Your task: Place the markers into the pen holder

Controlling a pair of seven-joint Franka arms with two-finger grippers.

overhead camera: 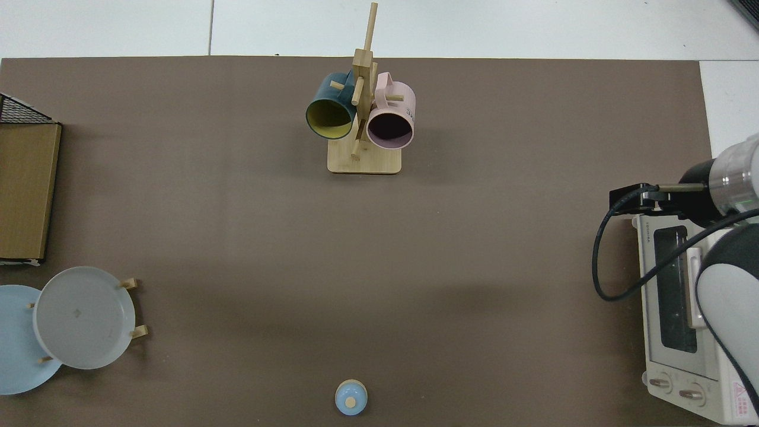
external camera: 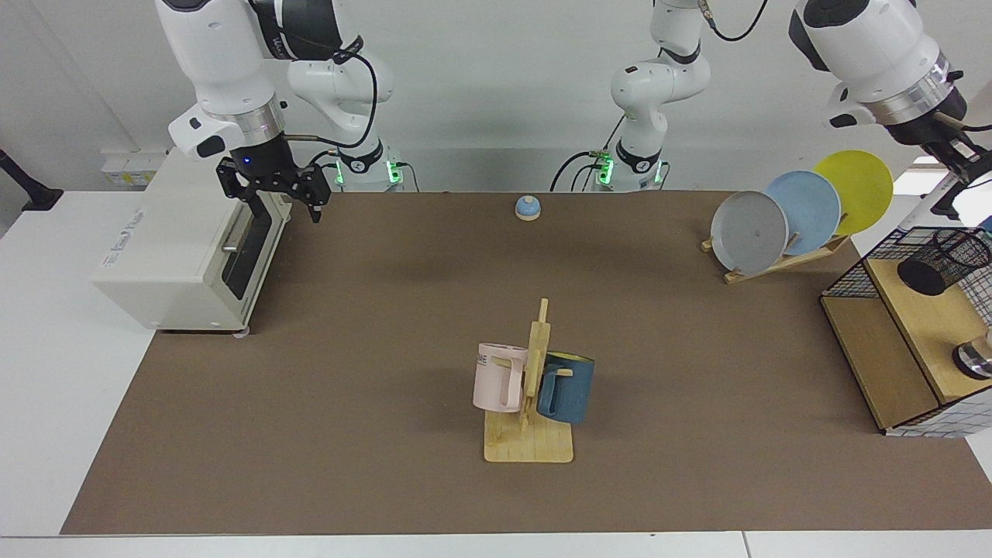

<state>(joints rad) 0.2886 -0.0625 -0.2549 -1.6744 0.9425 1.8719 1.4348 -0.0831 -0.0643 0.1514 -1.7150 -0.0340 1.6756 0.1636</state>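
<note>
Black wire-mesh pen holder is positioned below the left end effector, state indeterminable; right end effector is held open beside the toaster oven.

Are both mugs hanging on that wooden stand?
Yes, the pink mug and the blue mug both hang from pegs of the wooden stand.

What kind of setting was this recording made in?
Likely a robotics lab staged as a kitchen: two arms bolted behind a brown mat, with a toaster oven, mug rack and plate rack laid out on it.
</note>
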